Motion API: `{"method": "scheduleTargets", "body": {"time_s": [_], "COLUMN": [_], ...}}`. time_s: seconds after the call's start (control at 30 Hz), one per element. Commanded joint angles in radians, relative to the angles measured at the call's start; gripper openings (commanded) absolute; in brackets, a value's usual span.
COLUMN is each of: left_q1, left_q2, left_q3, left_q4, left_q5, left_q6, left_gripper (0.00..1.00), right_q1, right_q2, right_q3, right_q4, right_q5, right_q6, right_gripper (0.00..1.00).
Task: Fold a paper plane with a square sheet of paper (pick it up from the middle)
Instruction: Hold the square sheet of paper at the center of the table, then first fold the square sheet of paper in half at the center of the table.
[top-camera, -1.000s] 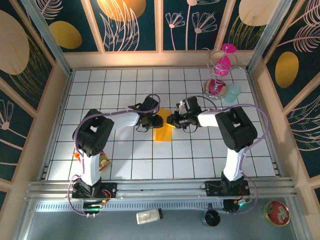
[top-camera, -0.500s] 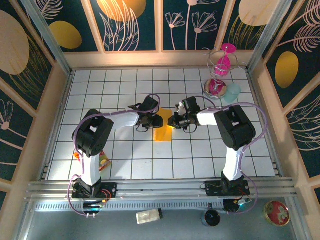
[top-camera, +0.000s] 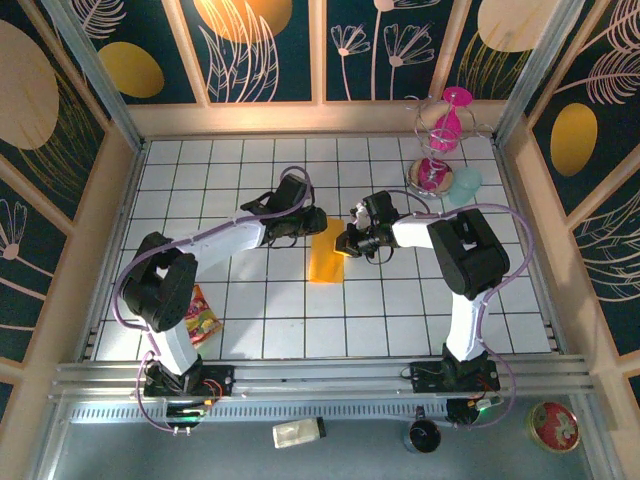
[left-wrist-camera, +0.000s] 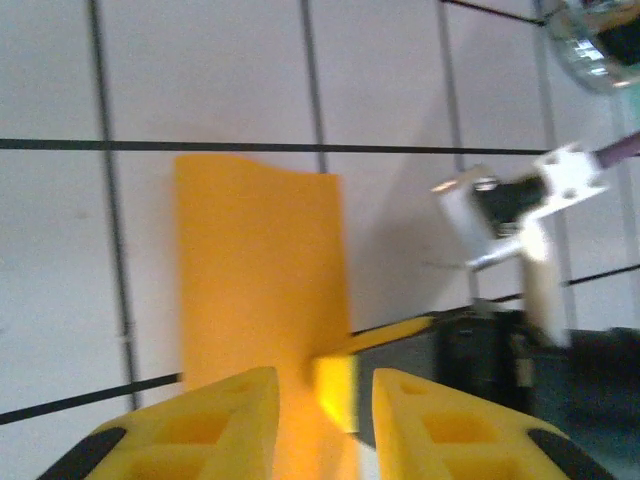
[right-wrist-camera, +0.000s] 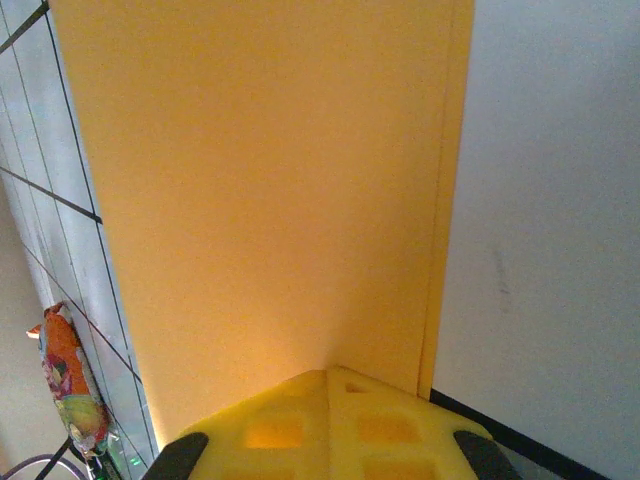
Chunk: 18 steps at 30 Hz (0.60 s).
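The square sheet of paper (top-camera: 327, 252) lies mid-table as a folded orange-yellow oblong; the paper plane is out of view. My right gripper (top-camera: 346, 242) is at the sheet's right edge near its far end. Its yellow fingers (right-wrist-camera: 330, 425) are pressed together, and the sheet (right-wrist-camera: 270, 190) spreads out from their tips. My left gripper (top-camera: 312, 222) hovers at the sheet's far left corner. In the left wrist view its fingers (left-wrist-camera: 200, 430) stand apart over the sheet (left-wrist-camera: 260, 270), with the right gripper's yellow fingertip showing between them. That finger runs from there to the right gripper's dark body (left-wrist-camera: 500, 370).
A red-yellow snack packet (top-camera: 202, 318) lies by the left arm's base and also shows as a packet (right-wrist-camera: 68, 385) in the right wrist view. A pink hourglass stand (top-camera: 443, 140) and a pale teal object (top-camera: 464, 185) stand at the back right. Wooden walls ring the tiled table.
My left gripper has drawn back from the sheet's left edge toward its far corner, and that arm's elbow swung left. The right gripper has closed at the sheet's right edge.
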Motion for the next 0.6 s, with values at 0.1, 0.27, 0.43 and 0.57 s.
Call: {"method": "scheduleTargets", "body": {"time_s": [0.1,0.27,0.43,0.57], "left_q1": [-0.007,-0.012,-0.011,-0.012], "left_q2": [0.076,0.14,0.175,0.21], "left_q3": [-0.005,0.025,0.018,0.018], "left_q4": [0.049,-0.029,-0.022,-0.019], "left_q5": [0.196,0.18,0.185,0.188], "left_q6": [-0.043,-0.034,-0.042,-0.038], "left_gripper": [0.17,0.06,0.04,0.01], "right_q1": [0.012,0.018,0.02,0.021], "right_q2": [0.154,0.158,0.164,0.164], "right_q3": [-0.071,-0.071,-0.073,-0.071], "right_q4": [-0.181,-0.185,-0.183,-0.185], "right_q5": [0.272,0.285,0.284,0.29], "right_q6": [-0.019,-0.011,-0.008,-0.008], "right_gripper": [0.01,0.0,0.0,0.0]}}
